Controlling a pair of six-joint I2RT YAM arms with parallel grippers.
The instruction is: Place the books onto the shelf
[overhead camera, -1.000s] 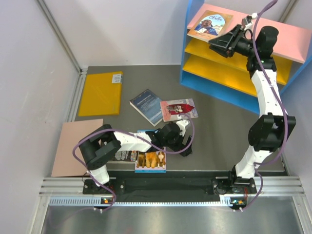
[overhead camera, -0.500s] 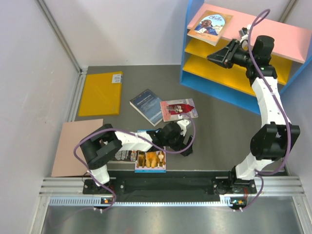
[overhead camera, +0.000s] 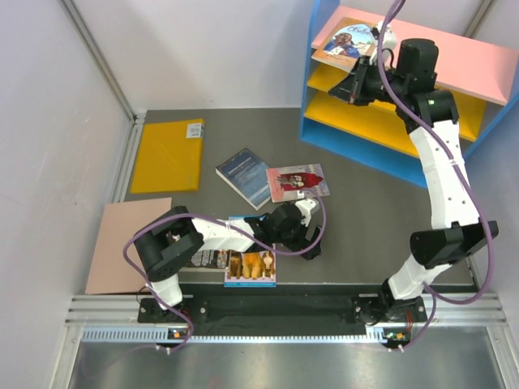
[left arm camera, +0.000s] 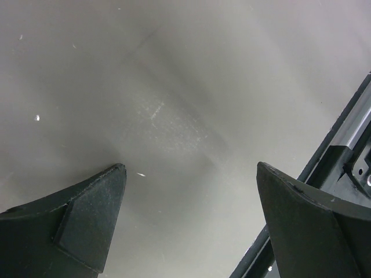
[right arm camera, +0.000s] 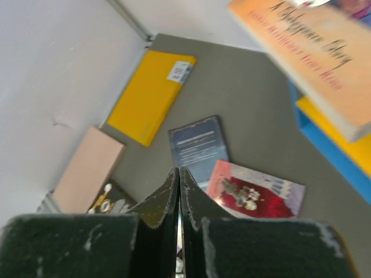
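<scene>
A tan book (overhead camera: 350,40) lies on the pink top of the blue shelf (overhead camera: 478,69), its corner overhanging the front edge; it also shows at the top right of the right wrist view (right arm camera: 313,52). My right gripper (overhead camera: 350,89) hangs just below that corner, shut with nothing between its fingers (right arm camera: 178,174). On the table lie a navy book (overhead camera: 245,176), a red-and-white book (overhead camera: 298,181), a blue book with dogs (overhead camera: 250,264) and a black book (overhead camera: 209,258) partly under the left arm. My left gripper (overhead camera: 303,245) rests low beside the dogs book, open over bare table (left arm camera: 191,174).
A yellow flat sheet (overhead camera: 169,154) and a pinkish-brown board (overhead camera: 126,243) lie at the table's left. White walls close in on the left and the back. The metal rail (left arm camera: 342,145) runs along the near edge, close to the left gripper.
My right gripper has shut and swung left along the shelf front, ending under the tan book's corner. The left arm has not moved.
</scene>
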